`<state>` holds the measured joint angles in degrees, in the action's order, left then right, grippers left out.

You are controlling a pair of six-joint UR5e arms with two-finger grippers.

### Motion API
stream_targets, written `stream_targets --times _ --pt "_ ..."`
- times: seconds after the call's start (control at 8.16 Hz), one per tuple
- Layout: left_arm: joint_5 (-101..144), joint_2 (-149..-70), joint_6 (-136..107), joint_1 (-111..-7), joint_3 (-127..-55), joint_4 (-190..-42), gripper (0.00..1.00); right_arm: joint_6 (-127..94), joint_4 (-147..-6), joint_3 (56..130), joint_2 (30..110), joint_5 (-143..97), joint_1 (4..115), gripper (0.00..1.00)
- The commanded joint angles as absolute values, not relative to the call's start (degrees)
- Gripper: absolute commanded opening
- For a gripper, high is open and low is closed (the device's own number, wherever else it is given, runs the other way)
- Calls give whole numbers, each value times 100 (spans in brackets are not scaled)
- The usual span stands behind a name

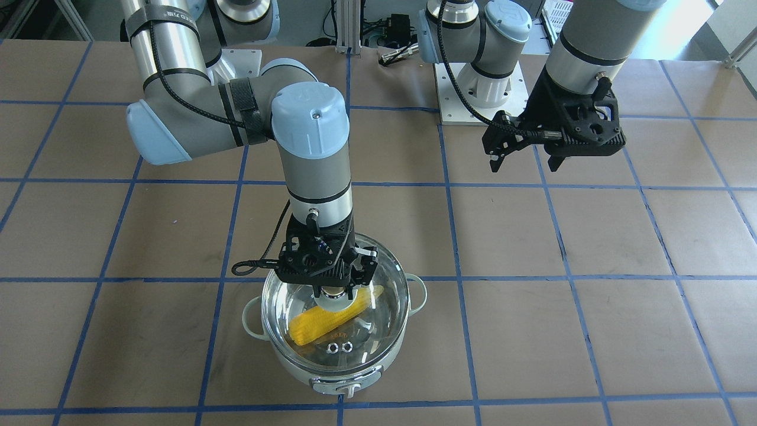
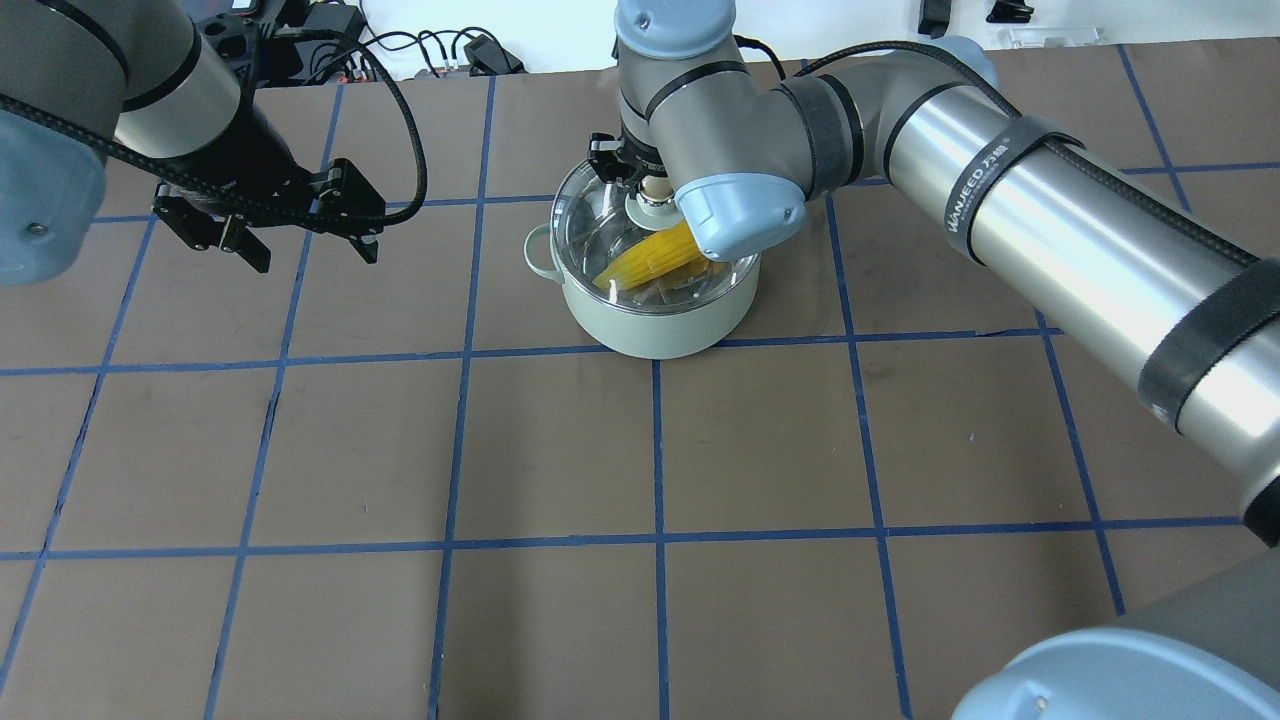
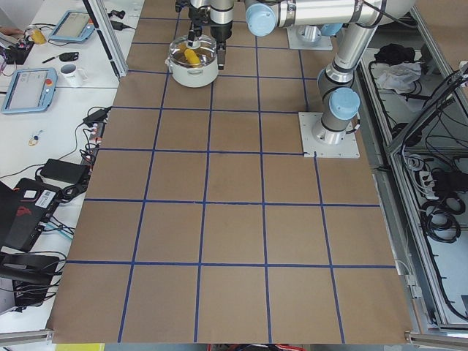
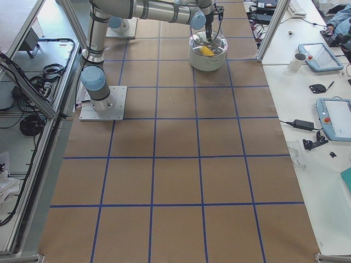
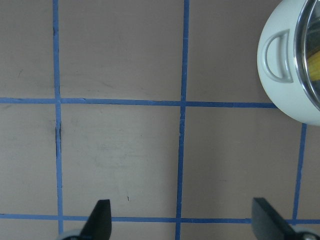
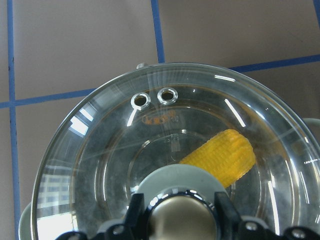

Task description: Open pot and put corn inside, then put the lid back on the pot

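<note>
Gridded table (image 2: 300, 450), corn (image 1: 313, 328) under lid (image 1: 381, 296), vents (image 1: 332, 348) hidden overhead

Left end effector (image 1: 525, 164) spread; right end effector (image 1: 335, 291) clamped.

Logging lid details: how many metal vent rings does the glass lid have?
2. In the right wrist view, one vent ring and a second vent ring sit side by side near the rim of the lid. More may be hidden; part of it is covered.
</note>
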<state>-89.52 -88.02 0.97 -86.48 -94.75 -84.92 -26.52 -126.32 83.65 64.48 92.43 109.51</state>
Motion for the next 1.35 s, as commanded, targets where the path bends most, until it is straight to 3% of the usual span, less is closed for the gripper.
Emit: stream_targets --times 0.0,1.23 --pt "-9061 -8745 140 -8648 -9448 -8508 100 -2637 -12656 8367 6434 9246 10951 15" --pt "-9009 -8763 97 -8640 -9448 -8447 100 -2628 -12823 8385 6434 9316 10951 15"
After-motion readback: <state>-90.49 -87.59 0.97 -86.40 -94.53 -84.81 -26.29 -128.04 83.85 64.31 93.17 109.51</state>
